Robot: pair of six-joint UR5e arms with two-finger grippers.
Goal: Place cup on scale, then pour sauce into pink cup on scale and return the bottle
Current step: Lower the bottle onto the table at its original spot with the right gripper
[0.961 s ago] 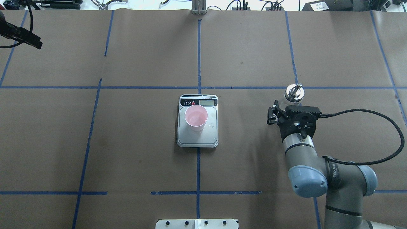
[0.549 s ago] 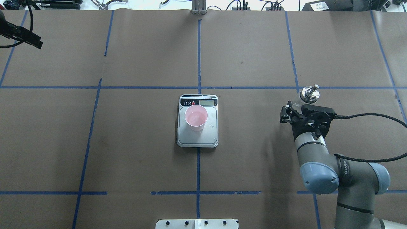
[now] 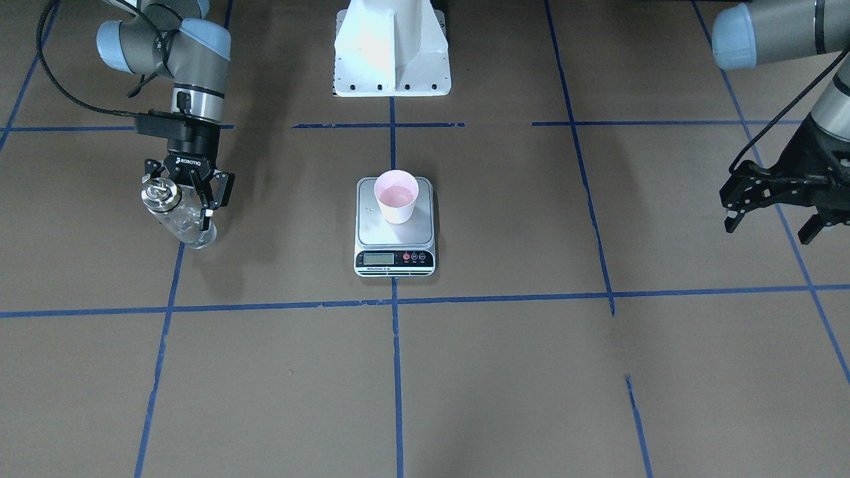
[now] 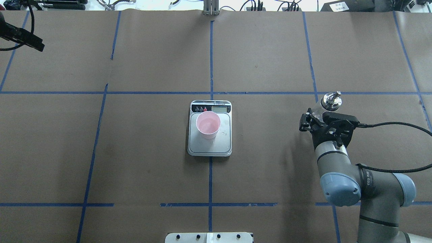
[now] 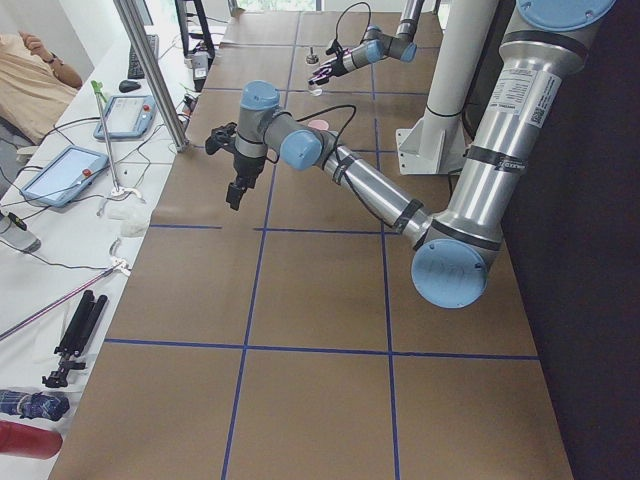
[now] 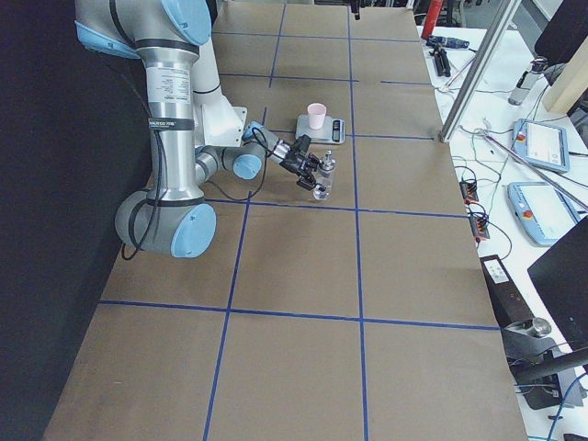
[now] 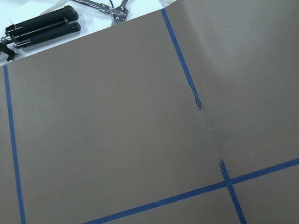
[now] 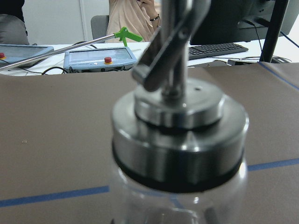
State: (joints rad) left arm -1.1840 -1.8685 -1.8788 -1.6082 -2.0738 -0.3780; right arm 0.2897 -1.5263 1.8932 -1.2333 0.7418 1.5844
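The pink cup (image 4: 208,125) stands upright on the scale (image 4: 211,147) at the table's middle; both also show in the front-facing view, cup (image 3: 396,196) on scale (image 3: 372,234). My right gripper (image 3: 182,206) is shut on the clear bottle (image 3: 184,226), which is upright at the table's right side, its base at or just above the paper. In the overhead view its metal collar and spout (image 4: 331,100) show beyond the right gripper (image 4: 320,116). The right wrist view is filled by the bottle's collar (image 8: 177,140). My left gripper (image 3: 770,212) is open and empty, far off to the left.
Brown paper with blue tape lines (image 4: 211,60) covers the table. The robot's white base (image 3: 392,50) stands at the table's near edge. A few small drops lie on the scale plate (image 4: 224,133). Tools (image 7: 42,30) lie beyond the table's far edge.
My right arm has carried the bottle to the right, away from the scale, slowing in the last half second. The cup, the scale and the left arm have not moved.
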